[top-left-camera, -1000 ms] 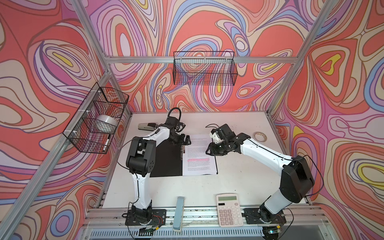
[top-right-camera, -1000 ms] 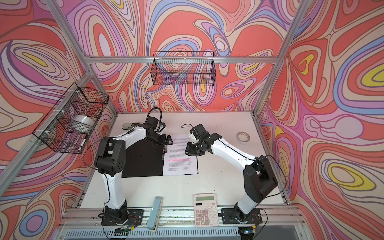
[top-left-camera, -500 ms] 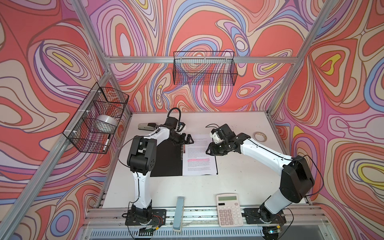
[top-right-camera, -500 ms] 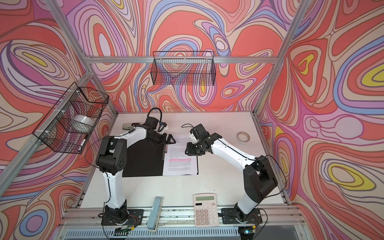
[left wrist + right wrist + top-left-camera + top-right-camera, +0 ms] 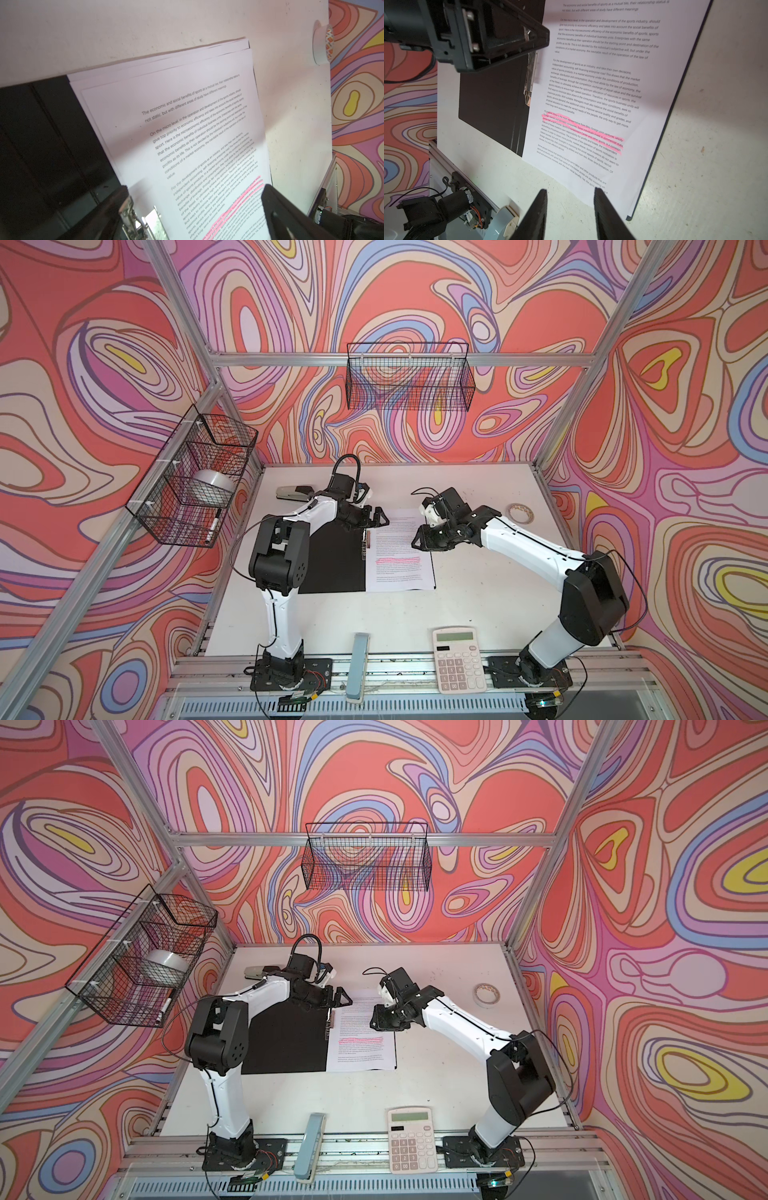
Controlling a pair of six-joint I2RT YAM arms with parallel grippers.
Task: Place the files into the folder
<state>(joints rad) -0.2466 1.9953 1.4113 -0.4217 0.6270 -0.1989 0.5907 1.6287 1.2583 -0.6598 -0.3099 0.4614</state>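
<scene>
Left end effector (image 5: 380,517) edged rightward — above the files (image 5: 399,572).

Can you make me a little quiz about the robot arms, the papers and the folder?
1. True or false: the files lie on the open folder.
2. Pick one: the marker stripe on the top sheet is A) green, B) pink, C) blue.
3. Fill in: the left gripper, hovering by the folder's metal clip, is ___ (open or shut).

Key: 1 true; 2 B; 3 open.
</scene>
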